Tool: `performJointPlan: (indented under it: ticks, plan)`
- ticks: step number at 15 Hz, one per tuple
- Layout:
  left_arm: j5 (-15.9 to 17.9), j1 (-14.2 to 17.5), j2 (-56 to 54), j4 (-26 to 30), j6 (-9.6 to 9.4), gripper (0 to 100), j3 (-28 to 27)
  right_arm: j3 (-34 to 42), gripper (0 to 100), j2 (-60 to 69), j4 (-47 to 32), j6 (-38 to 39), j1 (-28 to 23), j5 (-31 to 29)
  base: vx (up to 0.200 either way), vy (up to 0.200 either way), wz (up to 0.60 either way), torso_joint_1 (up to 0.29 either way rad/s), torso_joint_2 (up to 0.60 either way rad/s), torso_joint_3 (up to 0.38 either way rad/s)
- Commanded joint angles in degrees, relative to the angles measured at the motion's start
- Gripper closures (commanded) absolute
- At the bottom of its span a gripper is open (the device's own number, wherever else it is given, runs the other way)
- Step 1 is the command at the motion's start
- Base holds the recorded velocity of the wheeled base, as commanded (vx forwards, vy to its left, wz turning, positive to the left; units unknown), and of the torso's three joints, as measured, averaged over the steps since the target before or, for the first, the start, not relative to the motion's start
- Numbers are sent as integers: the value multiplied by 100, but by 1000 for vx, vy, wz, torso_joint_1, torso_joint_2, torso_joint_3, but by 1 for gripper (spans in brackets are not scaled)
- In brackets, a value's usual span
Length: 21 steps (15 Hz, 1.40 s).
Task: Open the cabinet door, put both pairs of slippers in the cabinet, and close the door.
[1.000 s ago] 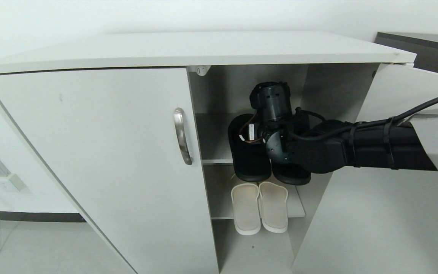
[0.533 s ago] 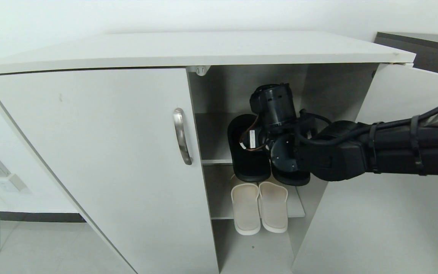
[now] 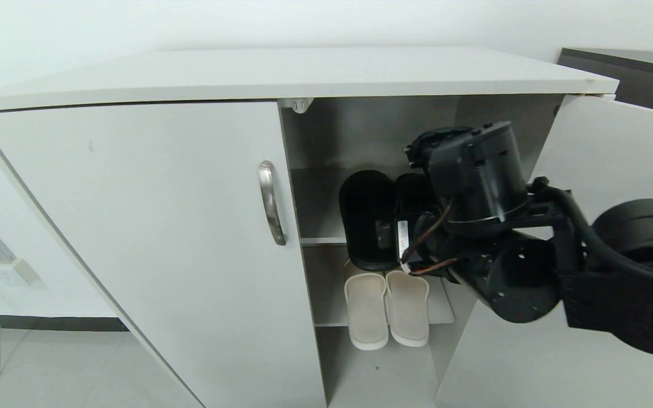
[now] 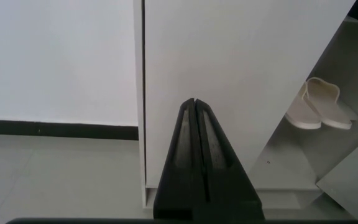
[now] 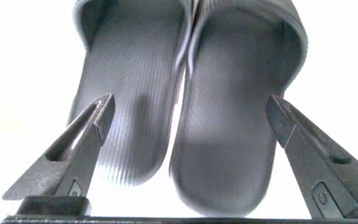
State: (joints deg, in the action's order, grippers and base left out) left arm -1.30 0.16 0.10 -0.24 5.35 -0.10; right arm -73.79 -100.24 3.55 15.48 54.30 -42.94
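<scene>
Cabinet (image 3: 304, 71) fills the head view. L door (image 3: 134, 226) is shut at 9 o'clock w/ its handle (image 3: 270, 202) on the inner edge, R door (image 3: 615, 158) stands open at 3 o'clock, and the opening is btwn them. R arm (image 3: 530, 277) enters from 4 o'clock, wrist at the mouth of the opening, in front of the R door. Inside, black slippers (image 3: 367, 218) lie side by side on the upper shelf (image 3: 318, 207), long axis front-to-back, heels hanging over the shelf's front edge. White slippers (image 3: 386, 309) sit at 6 o'clock of them on the lower shelf (image 3: 326, 283), same lie, heels also overhanging. R gripper (image 5: 191, 104) is spread wide, holding nothing. The black pair lies dead ahead at its 12 o'clock, apart from both fingers (image 5: 86, 143), long axis in line w/ the reach. L gripper (image 4: 194, 109) is closed tight on nothing, aimed at the lower part of the L door, above the floor (image 4: 55, 174). Judgement: both pairs look stowed, so what's left is closing. Key relation: R door stands at 3 o'clock of the R arm, tall axis vertical, hinged on the cabinet's R side, and R arm is much nearer than L. Arm prob needs to clear the opening first, then push the panel toward 9 o'clock. Risk: overhanging heels could catch the door.
</scene>
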Motion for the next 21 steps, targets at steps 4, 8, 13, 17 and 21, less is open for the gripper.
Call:
performJointPlan:
  ticks: [4, 8, 13, 17, 21]
  plan:
    - [-1, 2, 8, -2, 1, 100, 1, 787, 100, 638, 181, 289, 213, 171, 0, 0, 0, 0, 0, 0]
    - [-1, 2, 8, -2, 1, 100, 1, 1332, 100, 673, 849, 236, 283, 681, 0, 0, 0, 0, 0, 0]
    - [7, 2, 8, -2, -25, 100, 1, 2062, 100, 646, 2141, -212, 310, 1103, 0, 0, 0, 0, 0, 0]
    - [7, 2, 8, -2, -25, 100, 1, 2123, 100, 638, 2326, -327, 380, 1077, 0, 0, 0, 0, 0, 0]
    - [7, 2, 8, -2, -25, 100, 1, 2132, 100, 629, 2326, -327, 380, 1068, -50, 0, 0, 3, 2, -1]
